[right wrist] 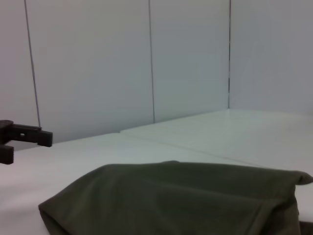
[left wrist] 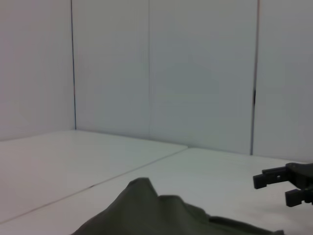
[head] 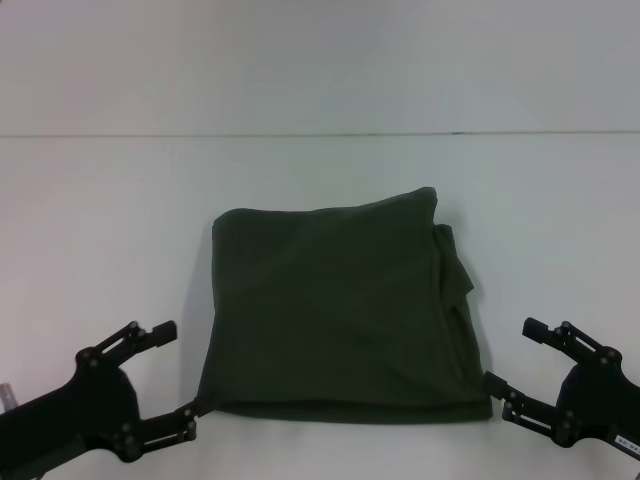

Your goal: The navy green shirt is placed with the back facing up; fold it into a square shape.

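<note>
Navy green shirt (head: pixel 340 310) is laid folded, roughly square, on white table (head: pixel 100 220). Left gripper (head: pixel 180 378) and right gripper (head: pixel 512 358) are held spread at its near corners.

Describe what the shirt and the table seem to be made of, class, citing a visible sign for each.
Shirt: a soft matte woven or knitted cloth, probably cotton; it sags into gentle wrinkles, lies in limp folded layers and shows no shine.
Table: a hard, smooth white board, perhaps laminate or painted panel; it is flat, with a thin straight seam and a faint sheen.
</note>
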### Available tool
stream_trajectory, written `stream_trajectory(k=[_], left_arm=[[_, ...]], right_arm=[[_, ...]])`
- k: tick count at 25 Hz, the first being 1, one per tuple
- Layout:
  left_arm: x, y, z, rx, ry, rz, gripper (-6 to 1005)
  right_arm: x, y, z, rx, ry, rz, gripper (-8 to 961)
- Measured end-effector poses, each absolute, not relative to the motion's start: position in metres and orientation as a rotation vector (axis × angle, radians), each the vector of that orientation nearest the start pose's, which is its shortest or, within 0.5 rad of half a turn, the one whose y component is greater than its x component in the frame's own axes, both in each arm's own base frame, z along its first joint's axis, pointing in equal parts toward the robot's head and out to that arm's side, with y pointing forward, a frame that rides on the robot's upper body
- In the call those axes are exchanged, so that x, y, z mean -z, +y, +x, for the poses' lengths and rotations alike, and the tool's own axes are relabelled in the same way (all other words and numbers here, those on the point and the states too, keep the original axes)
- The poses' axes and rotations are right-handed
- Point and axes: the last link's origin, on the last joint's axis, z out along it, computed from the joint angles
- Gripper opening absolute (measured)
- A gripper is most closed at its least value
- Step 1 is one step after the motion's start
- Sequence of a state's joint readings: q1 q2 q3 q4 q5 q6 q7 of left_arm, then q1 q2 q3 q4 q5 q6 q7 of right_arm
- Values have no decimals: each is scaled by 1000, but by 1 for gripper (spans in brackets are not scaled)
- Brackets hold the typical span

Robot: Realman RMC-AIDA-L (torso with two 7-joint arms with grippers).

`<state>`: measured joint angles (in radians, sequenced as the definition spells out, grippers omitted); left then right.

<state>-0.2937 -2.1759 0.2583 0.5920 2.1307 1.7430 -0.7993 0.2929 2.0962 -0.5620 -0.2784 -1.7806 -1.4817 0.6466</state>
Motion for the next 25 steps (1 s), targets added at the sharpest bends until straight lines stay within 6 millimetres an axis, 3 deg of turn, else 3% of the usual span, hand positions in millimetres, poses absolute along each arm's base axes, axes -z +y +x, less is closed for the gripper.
stream_trajectory(k=[25], left_arm=[[12, 231, -329, 804, -446, -2432, 917]], right_arm=[[43, 237, 338, -752, 464, -2363, 900]])
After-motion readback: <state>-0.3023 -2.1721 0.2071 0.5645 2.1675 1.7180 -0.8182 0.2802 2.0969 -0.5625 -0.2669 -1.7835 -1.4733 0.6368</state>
